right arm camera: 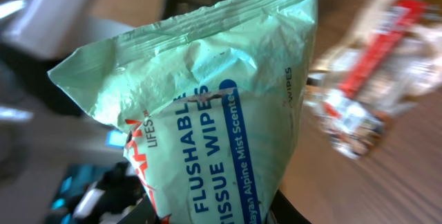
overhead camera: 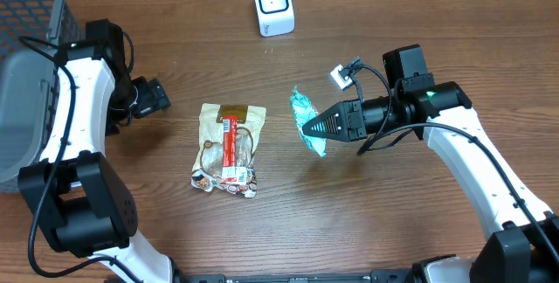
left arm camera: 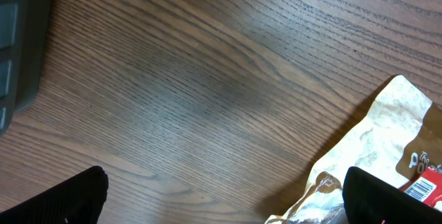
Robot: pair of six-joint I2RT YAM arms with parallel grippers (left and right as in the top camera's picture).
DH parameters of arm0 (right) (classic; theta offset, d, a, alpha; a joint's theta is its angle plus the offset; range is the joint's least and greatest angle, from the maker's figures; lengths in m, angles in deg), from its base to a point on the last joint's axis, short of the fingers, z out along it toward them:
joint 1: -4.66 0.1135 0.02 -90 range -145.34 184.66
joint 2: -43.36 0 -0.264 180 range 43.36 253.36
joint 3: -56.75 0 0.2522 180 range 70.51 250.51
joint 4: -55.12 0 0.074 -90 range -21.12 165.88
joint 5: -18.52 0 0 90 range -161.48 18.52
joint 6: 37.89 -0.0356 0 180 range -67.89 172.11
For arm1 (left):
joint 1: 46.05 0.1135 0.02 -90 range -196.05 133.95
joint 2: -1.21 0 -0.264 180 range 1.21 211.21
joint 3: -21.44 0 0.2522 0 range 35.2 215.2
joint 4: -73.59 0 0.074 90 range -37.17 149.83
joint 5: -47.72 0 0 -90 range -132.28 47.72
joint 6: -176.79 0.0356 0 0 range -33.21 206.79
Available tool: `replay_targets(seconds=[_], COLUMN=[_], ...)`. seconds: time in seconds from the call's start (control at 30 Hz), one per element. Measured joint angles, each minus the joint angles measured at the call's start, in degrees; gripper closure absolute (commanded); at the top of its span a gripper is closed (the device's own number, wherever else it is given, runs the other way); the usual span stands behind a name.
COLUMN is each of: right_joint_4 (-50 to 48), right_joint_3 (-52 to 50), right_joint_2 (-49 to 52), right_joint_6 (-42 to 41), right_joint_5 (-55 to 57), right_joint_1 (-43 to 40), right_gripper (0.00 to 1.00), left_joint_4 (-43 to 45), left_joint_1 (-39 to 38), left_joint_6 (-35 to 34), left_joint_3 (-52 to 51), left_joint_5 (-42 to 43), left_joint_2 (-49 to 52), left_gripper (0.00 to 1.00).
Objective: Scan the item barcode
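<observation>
The pale green pack of flushable wipes [overhead camera: 302,106] is held by the right gripper [overhead camera: 303,128], whose fingers are closed narrow on its lower part. The pack is near the middle of the table and well apart from the white scanner [overhead camera: 273,5], which stands at the far edge. The left gripper [overhead camera: 155,98] is spread wide and holds nothing. It is to the left of a beige snack bag [overhead camera: 229,148] that lies flat between the 2 arms. Only the right wrist view shows the print on the pack, "FLUSHABLE TISSUE WIPES", partly on a blue band. The left wrist view shows 2 black fingertips [left arm camera: 69,200] far apart over bare wood. At its right side are a corner of the snack bag and a small barcode on its red label [left arm camera: 423,186]. The overhead view shows the grey basket [overhead camera: 31,12] at the left edge. The table [overhead camera: 393,231] is brown wood with clear grain.
</observation>
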Motion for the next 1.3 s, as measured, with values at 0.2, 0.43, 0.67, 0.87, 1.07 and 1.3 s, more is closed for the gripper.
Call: replay_targets(seconds=[0.2, 0.43, 0.67, 0.87, 1.07, 1.3], right_joint_4=[1.9, -1.3, -3.1, -6.3, -14.3, -24.2], right_joint_3=[0.0, -1.1, -2.8, -4.9, -12.2, -19.5], right_joint_2=[0.2, 1.3, 1.3, 1.3, 1.5, 3.7], right_joint_6=[-9.0, -14.1, -14.9, -15.2, -16.4, -20.5], right_joint_5=[34.5, 51.2, 56.2, 57.0, 57.2, 60.2], right_joint_1=[1.7, 5.7, 6.2, 6.4, 7.3, 9.1], right_gripper=[0.75, 0.12, 0.87, 0.96, 0.96, 0.96], left_joint_4=[0.0, 0.0, 0.0, 0.0, 0.0, 0.0], left_joint_1=[0.0, 0.0, 0.0, 0.0, 0.0, 0.0], left_joint_6=[0.0, 0.0, 0.0, 0.0, 0.0, 0.0], left_joint_3=[0.0, 0.0, 0.0, 0.0, 0.0, 0.0], left_joint_5=[0.0, 0.0, 0.0, 0.0, 0.0, 0.0], left_joint_2=[0.0, 0.0, 0.0, 0.0, 0.0, 0.0], left_gripper=[0.00, 0.00, 0.00, 0.00, 0.00, 0.00])
